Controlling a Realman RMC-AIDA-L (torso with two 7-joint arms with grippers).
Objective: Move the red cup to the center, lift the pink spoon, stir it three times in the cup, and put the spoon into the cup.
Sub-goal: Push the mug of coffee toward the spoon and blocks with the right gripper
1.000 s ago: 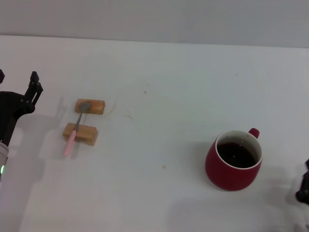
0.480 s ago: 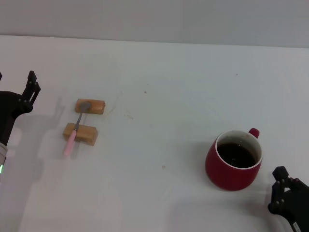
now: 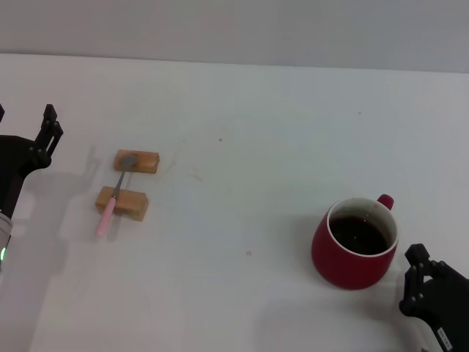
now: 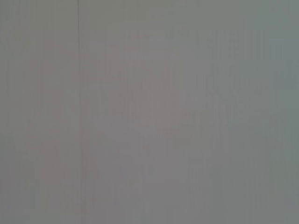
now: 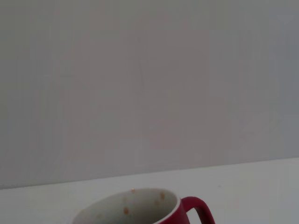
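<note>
Nothing of the task was yet done. The rounded dark-red ceramic cup [image 3: 356, 243] stood at the lower right of the head view's white tabletop [image 3: 256, 132], off centre. The right hand [image 3: 423, 282], fingers apart, sat just beside it. The pink-handled metal spoon [image 3: 115, 193] lay across two tan wooden blocks [image 3: 129, 183] at left. The left hand [image 3: 45, 139] hung at the left edge; it was open.
</note>
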